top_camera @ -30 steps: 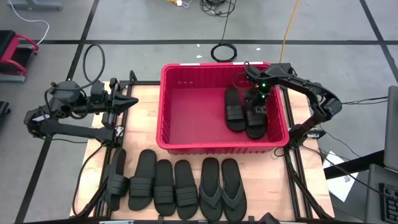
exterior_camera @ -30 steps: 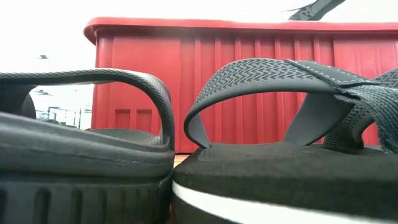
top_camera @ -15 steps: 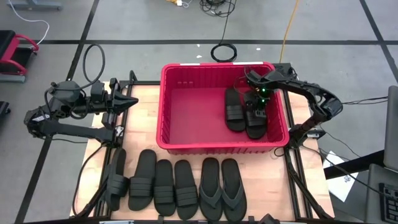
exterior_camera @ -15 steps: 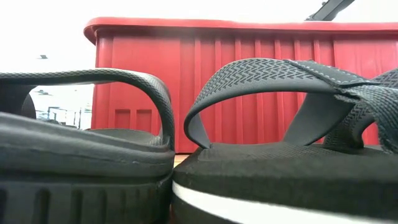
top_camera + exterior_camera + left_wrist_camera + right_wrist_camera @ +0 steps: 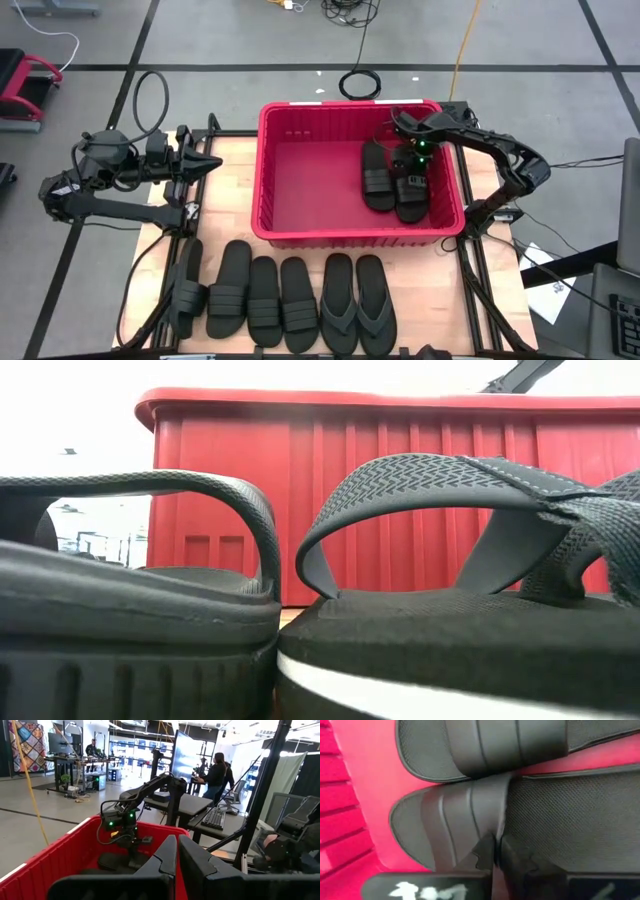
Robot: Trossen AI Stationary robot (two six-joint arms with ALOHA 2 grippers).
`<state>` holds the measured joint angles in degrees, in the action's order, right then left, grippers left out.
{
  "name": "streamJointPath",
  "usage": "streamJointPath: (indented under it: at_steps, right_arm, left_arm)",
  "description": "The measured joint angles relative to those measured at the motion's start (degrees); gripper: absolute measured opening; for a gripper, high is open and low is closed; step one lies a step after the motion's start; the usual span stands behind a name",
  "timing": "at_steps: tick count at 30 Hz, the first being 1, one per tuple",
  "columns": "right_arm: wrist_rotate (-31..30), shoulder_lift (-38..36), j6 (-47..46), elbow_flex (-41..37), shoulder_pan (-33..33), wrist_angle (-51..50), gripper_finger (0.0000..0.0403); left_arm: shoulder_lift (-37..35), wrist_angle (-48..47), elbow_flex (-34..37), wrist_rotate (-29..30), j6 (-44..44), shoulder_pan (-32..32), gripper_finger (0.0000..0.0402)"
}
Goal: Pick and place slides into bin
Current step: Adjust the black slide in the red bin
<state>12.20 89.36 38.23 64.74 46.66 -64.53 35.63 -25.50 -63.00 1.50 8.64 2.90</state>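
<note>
In the high view two black slides lie side by side on the floor of the red bin, in its right half. My right gripper stands shut over them. In the right wrist view its tips are at the ribbed strap of one slide, with the other slide beyond. Several more slides lie in a row on the table in front of the bin. My left gripper waits shut, left of the bin. My right gripper points down, its shut fingertips close over the strap of the slide that lies flat on the bin's floor. Nothing sits between the fingers. I cannot tell whether they touch the strap.
The bin's left half holds nothing. The low view is filled by two slides on the table, with the bin's wall behind them. People stand at desks in the room beyond the table in the left wrist view.
My right arm has shifted a little over the two slides in the bin. Both slides have stayed where they lay.
</note>
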Motion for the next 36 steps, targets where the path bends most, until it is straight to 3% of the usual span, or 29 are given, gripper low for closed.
streamJointPath:
  at_steps: [15, 33, 36]
  right_arm:
    - [-7.5, 0.0, 2.8, 3.1, -0.3, -0.3, 0.0002]
    - [-3.0, -0.1, 2.2, 3.1, -0.1, 0.6, 0.0013]
    - [-1.6, -0.1, 1.6, 3.2, -0.1, -0.1, 0.0036]
  left_arm:
    - [0.0, 0.0, 0.0, 0.0, -1.4, 0.0, 0.0021]
    - [0.0, 0.0, 0.0, -0.2, -1.4, 0.0, 0.0021]
    - [0.0, 0.0, 0.0, -1.5, -1.4, 0.0, 0.0021]
